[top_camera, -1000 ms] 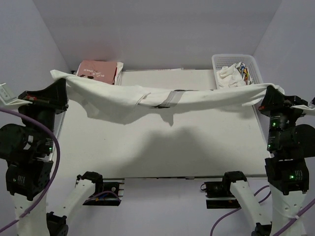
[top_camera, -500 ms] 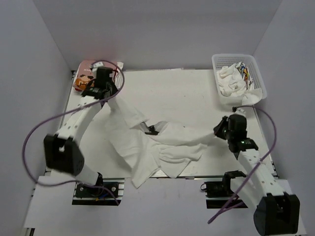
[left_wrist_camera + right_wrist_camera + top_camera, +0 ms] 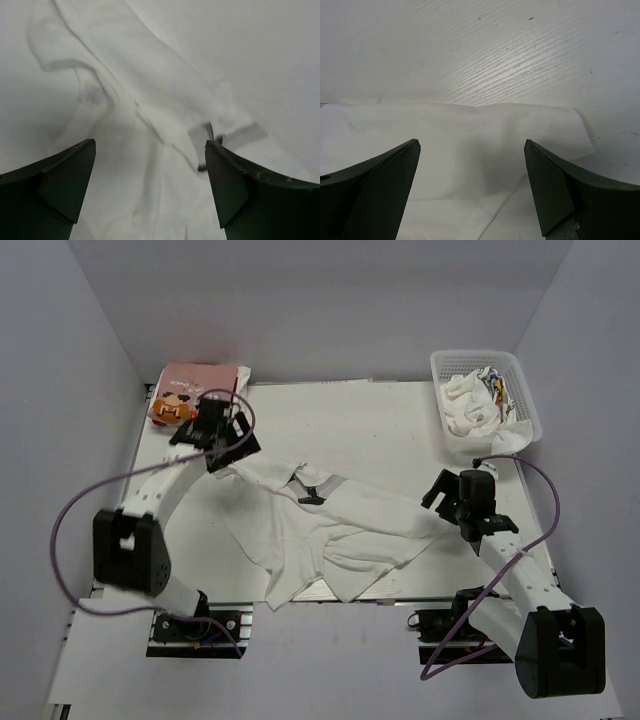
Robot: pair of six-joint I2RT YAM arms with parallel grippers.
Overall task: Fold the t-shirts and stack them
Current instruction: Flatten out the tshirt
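The white t-shirt (image 3: 340,525) lies rumpled across the middle of the table, its lower part draped over the front edge. My left gripper (image 3: 232,452) hovers open over the shirt's left end; its wrist view shows creased white cloth (image 3: 150,90) and a dark neck label between the spread fingers (image 3: 65,185). My right gripper (image 3: 440,505) is open at the shirt's right end, above a flat corner of cloth (image 3: 445,140). Neither gripper holds anything. The pink t-shirt (image 3: 190,385) sits folded at the back left corner, cartoon print (image 3: 170,410) showing.
A white lattice basket (image 3: 440,360) with bunched white and patterned clothes stands at the back right. Bare table (image 3: 380,430) lies behind the shirt. Purple cables loop beside both arms. Grey walls close in on both sides and behind.
A second ago both grippers held the white t-shirt stretched in the air between them. They brought it down, opened and let go; it now lies loose on the table.
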